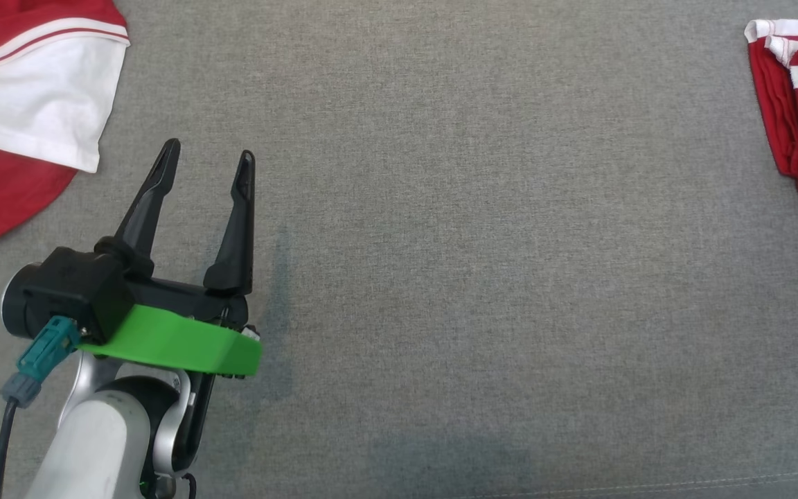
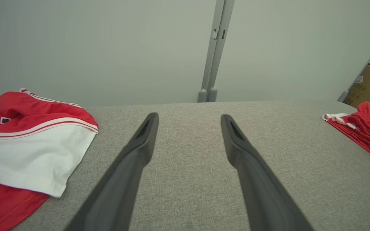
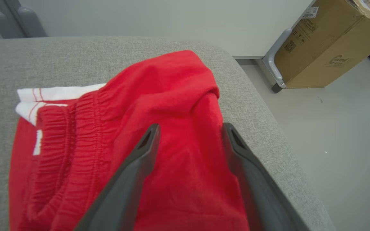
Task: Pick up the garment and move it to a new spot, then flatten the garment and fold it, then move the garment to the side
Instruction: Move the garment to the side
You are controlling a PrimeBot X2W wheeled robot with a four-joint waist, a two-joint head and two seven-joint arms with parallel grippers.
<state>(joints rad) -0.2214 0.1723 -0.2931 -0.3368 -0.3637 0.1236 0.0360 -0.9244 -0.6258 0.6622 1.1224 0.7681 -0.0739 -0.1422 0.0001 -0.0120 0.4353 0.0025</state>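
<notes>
Shorts [image 3: 172, 106] folded at table [image 3: 43, 54] right edge; R gripper [image 3: 190, 126] spread over them, L gripper [image 1: 210, 148] spread, idle. Prob. last step, move-aside. Next: lift R clear w/o snagging.

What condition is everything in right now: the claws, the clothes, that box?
Red shorts: folded up, near the edge of the grey cushion.
Right gripper: open, fingers straddling the shorts.
Left gripper: open, empty.
Red-and-white jersey: lying folded over.
Cardboard box: closed, on the floor.
</notes>
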